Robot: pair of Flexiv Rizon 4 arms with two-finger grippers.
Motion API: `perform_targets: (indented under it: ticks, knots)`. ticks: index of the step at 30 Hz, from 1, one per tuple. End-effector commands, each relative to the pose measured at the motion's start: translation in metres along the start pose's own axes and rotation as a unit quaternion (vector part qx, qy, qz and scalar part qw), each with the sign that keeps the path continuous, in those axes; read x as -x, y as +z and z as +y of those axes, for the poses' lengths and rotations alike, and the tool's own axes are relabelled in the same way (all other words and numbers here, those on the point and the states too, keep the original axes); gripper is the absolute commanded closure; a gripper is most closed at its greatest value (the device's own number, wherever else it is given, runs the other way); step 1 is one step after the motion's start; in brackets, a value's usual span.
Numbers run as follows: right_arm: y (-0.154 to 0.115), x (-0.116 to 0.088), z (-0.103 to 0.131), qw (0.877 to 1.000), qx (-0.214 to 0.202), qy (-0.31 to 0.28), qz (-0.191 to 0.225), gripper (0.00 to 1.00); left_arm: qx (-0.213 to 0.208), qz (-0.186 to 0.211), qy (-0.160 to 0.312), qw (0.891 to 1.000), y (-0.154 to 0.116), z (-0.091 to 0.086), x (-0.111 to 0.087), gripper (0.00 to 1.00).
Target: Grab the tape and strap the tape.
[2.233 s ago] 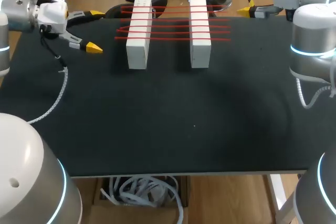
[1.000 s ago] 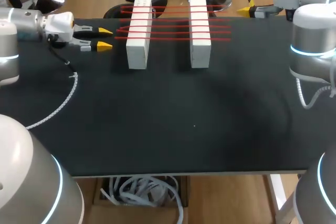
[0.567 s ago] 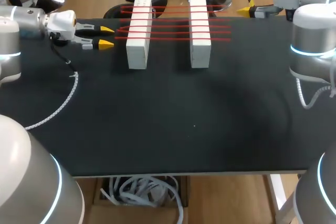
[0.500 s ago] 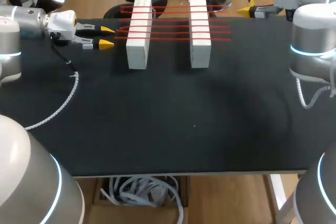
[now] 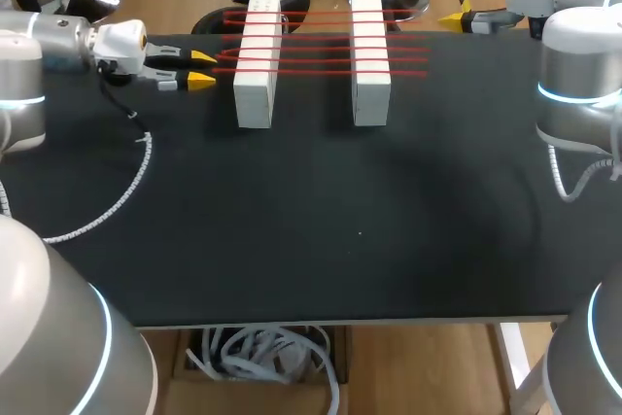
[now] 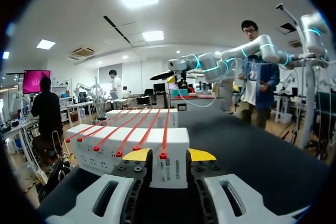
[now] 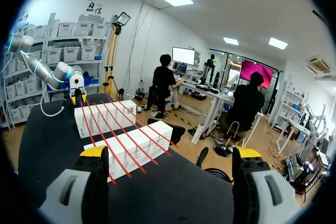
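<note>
Head view: red tape strands (image 5: 316, 72) stretch across two white blocks (image 5: 370, 65) standing on the black surface (image 5: 340, 221). The left hand (image 5: 202, 67), fingers apart, sits just beside the left block (image 5: 255, 65). The right hand (image 7: 170, 153), fingers wide apart, hangs at the surface's far right edge

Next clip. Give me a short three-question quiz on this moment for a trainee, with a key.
1. True or false: the left gripper is shut on a red tape.
2. The red tapes run across: A) one block only, B) both white blocks, C) the bare table.
3. Which is nearer the blocks, the left or the right gripper?
Key: 1 false, it is open, short of the blocks; 2 B; 3 left.
</note>
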State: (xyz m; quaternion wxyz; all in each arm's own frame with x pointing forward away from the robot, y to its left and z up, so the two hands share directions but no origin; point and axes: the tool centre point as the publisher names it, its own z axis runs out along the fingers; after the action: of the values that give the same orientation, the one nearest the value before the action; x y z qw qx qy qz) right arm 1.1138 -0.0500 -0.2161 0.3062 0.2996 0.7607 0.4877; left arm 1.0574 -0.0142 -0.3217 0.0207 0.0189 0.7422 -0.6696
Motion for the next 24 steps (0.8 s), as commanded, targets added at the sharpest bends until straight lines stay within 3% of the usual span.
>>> perform_targets:
  ticks: [1, 24]
  knots:
    - [0.0, 0.0, 0.0, 1.0, 0.0, 0.0, 0.0, 0.0, -0.006, 0.005, 0.001, 1.0, 0.0, 0.0042, 0.0055, 0.75]
    - [0.0, 0.0, 0.0, 1.0, 0.0, 0.0, 0.0, 0.0, -0.016, 0.008, -0.002, 1.0, 0.0056, 0.0064, 0.0059, 0.8]
